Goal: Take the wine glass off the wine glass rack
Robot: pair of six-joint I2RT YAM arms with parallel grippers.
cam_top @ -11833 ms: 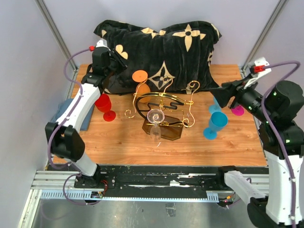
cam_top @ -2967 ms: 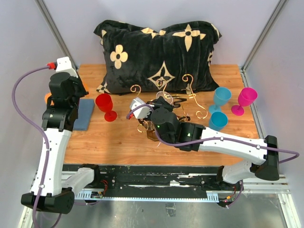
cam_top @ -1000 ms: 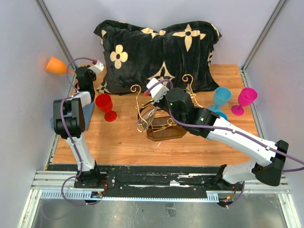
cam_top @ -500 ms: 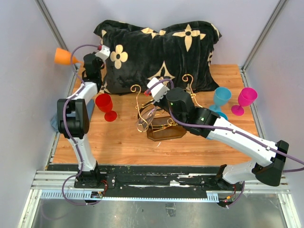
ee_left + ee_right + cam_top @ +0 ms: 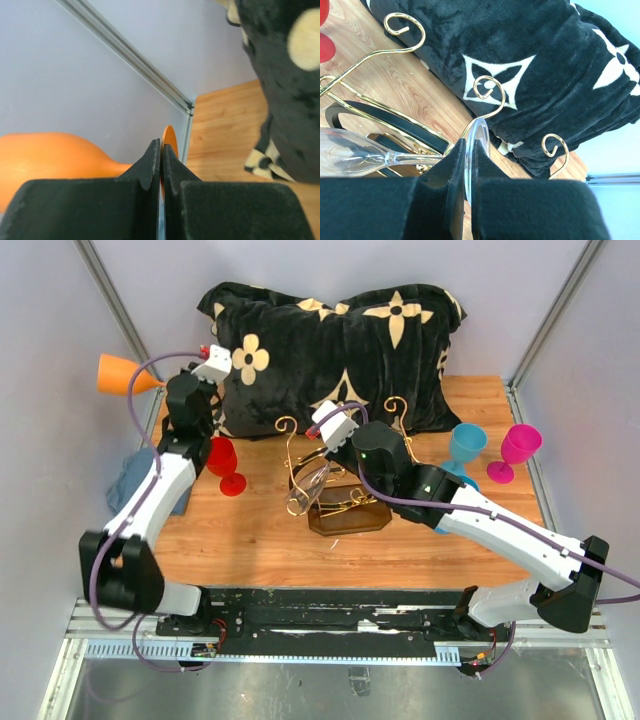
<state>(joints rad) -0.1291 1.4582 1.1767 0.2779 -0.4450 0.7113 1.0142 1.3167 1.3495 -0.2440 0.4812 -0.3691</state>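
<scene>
A clear wine glass (image 5: 304, 493) lies tilted over the wine glass rack (image 5: 352, 516), its bowl hanging low to the left. My right gripper (image 5: 328, 462) is shut on the glass's round foot (image 5: 481, 143). In the right wrist view the stem runs level above the rack's black rail (image 5: 375, 119) and gold scrolls (image 5: 489, 89), with the right gripper (image 5: 468, 150) clamped flat on the foot. My left gripper (image 5: 163, 387) is raised at the back left, shut on the foot of an orange glass (image 5: 113, 373). The left wrist view has that gripper (image 5: 161, 150) pinching the orange glass (image 5: 47, 155).
A black pillow (image 5: 340, 345) with cream flowers fills the back of the table. A red glass (image 5: 222, 462) stands left of the rack. Blue glasses (image 5: 466, 445) and a pink glass (image 5: 518, 448) stand at the right. A blue cloth (image 5: 133, 483) lies at the left edge.
The left arm has swung its elbow down and outward while taking the orange glass from near the middle out to the back left. The right gripper has moved inward and down and shut on the clear glass.
</scene>
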